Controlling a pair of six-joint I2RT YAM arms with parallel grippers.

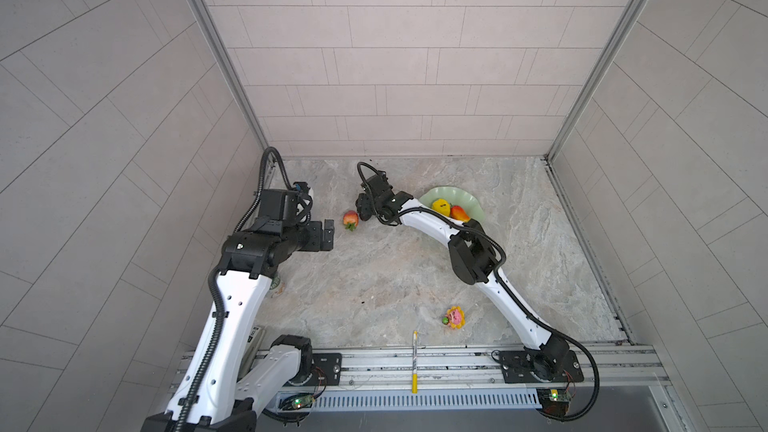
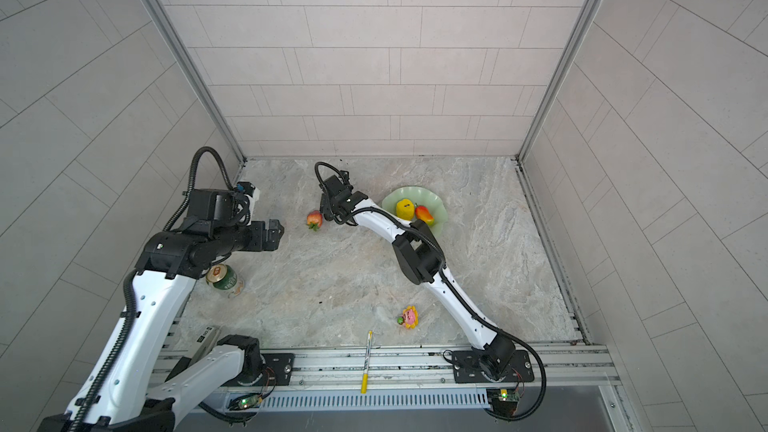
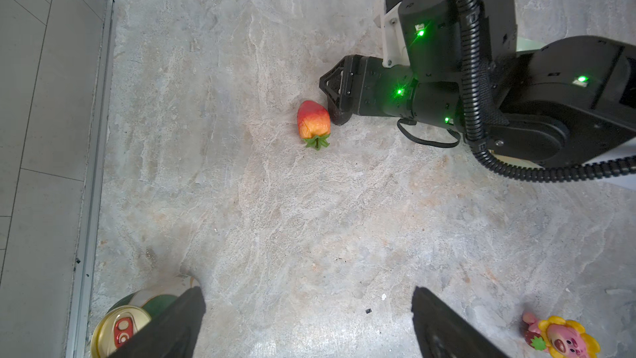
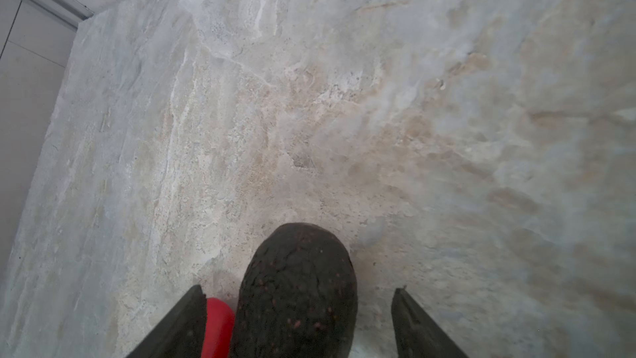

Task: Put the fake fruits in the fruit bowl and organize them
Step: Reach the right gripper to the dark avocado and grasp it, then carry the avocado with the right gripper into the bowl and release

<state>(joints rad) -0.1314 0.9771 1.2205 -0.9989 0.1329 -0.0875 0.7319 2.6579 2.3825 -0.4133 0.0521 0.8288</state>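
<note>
The right gripper point(image 4: 298, 289) is standing partly open around the dark blackish oval plastic fruit point(image 4: 299, 263). Its jaws are flanking the fruit with a gap showing on at least one side, so it is not gripping anything yet. The red plastic strawberry with green leaves point(image 3: 313, 122) is lying just beside this gripper, its red flank showing between one finger and the dark fruit. If the jaws close here, they are probably going to pinch both fruits together, or shove the strawberry away across the marbled stone-look tabletop point(image 4: 309, 98). The rounded oval is also poking out past the fingertips and could squirt forward. The pale mint-green scalloped bowl point(image 2: 415, 193) is sitting behind this gripper, beside its arm. The left gripper point(image 3: 307, 291) is hanging wide open and empty, well apart from the strawberry.

Counting what is showing:
- four fruits: two in the bowl — one bumpy yellow fruit point(image 2: 405, 209) and one red-to-yellow mango-shaped fruit point(image 2: 424, 214) — and two on the table
- one bowl
- one yellow-and-pink flower toy point(image 2: 409, 317)
- one yellow-and-white pen point(image 2: 366, 361)
- one green drink can point(image 2: 224, 280)
</note>
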